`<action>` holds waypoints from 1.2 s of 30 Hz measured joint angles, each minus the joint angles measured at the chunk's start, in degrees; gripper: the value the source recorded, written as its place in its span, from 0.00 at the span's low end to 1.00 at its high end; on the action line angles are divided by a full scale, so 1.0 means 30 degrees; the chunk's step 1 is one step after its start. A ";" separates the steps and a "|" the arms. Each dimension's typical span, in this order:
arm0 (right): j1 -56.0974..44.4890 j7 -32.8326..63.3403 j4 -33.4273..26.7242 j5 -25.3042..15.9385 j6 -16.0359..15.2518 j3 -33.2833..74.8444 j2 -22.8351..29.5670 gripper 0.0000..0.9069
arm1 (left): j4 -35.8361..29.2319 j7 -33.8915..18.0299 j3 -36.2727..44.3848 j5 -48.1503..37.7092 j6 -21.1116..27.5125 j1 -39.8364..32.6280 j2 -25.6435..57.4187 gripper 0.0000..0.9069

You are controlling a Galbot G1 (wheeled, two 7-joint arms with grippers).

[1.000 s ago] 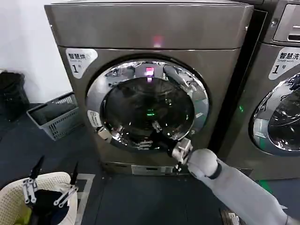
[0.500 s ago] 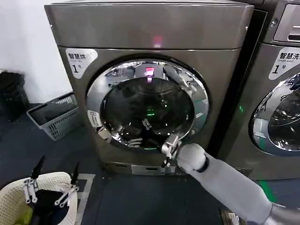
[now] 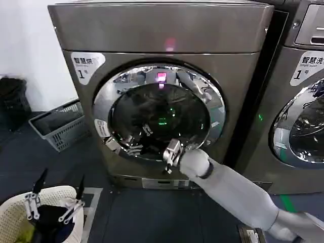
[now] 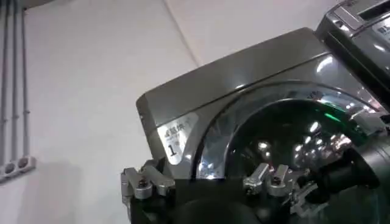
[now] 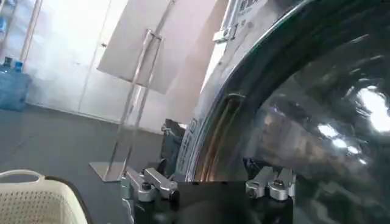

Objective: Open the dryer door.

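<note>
Right gripper [image 3: 171, 152] sits against the lower rim of the dryer door [image 3: 159, 114], left of where it was a second ago — its jaws are open. The door looks closed. Left gripper [image 3: 54, 202] hangs wide over the laundry basket [image 3: 12, 207].

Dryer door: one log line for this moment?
dryer door: shut | right gripper: at door's lower rim | left gripper: open, parked over laundry basket

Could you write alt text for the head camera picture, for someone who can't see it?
The right gripper reaches to the lower rim of the closed round dryer door. The left gripper hangs low over a cream laundry basket.
</note>
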 joint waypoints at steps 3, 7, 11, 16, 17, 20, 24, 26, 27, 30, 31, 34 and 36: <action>0.0002 0.0237 -0.0308 -0.0240 -0.0268 -0.0009 0.0572 1.00 | -0.0004 0.0013 -0.0009 0.0000 0.0020 -0.0044 -0.0005 1.00; 0.0098 0.0292 -0.0741 -0.0458 -0.0357 -0.0031 0.1277 1.00 | 0.0019 0.0042 -0.0005 -0.0001 0.0017 -0.0054 -0.0016 1.00; 0.0227 0.0306 -0.1175 -0.0533 -0.0390 -0.0093 0.1807 1.00 | 0.0029 0.0048 0.0005 -0.0007 0.0007 -0.0065 -0.0017 1.00; 0.0473 0.0240 -0.1662 -0.0530 -0.0399 -0.0215 0.2229 1.00 | 0.0034 0.0053 0.0027 -0.0013 -0.0002 -0.0066 -0.0018 1.00; 0.0527 0.0215 -0.1762 -0.0525 -0.0398 -0.0260 0.2315 1.00 | 0.0038 0.0055 0.0035 -0.0012 -0.0004 -0.0063 -0.0021 1.00; 0.0658 0.0152 -0.2009 -0.0491 -0.0396 -0.0380 0.2530 1.00 | 0.0038 0.0066 0.0043 -0.0011 -0.0005 -0.0055 -0.0018 1.00; 0.0863 0.0051 -0.2358 -0.0482 -0.0379 -0.0505 0.2875 1.00 | 0.0038 0.0072 0.0049 -0.0012 -0.0016 -0.0032 -0.0015 1.00; 0.0935 -0.0056 -0.2565 -0.0483 -0.0372 -0.0553 0.3062 1.00 | 0.0038 0.0074 0.0049 -0.0016 -0.0027 -0.0027 -0.0012 1.00; 0.0972 -0.0179 -0.2654 -0.0483 -0.0365 -0.0586 0.3119 1.00 | 0.0038 0.0075 0.0049 -0.0016 -0.0029 -0.0026 -0.0011 1.00; 0.1137 -0.0545 -0.2862 -0.0433 -0.0336 -0.0710 0.3245 1.00 | 0.0069 0.0080 0.0054 -0.0018 -0.0041 -0.0027 -0.0001 1.00; 0.1194 -0.0709 -0.2925 -0.0397 -0.0304 -0.0753 0.3253 1.00 | 0.0070 0.0083 0.0056 -0.0018 -0.0044 -0.0026 0.0012 1.00; 0.1318 -0.1225 -0.3040 -0.0239 -0.0222 -0.0799 0.3235 1.00 | 0.0081 0.0084 0.0052 -0.0038 -0.0045 -0.0046 0.0048 1.00; 0.1362 -0.1610 -0.3075 -0.0081 -0.0091 -0.0801 0.3196 1.00 | 0.0111 0.0085 0.0046 -0.0047 -0.0044 -0.0059 0.0059 1.00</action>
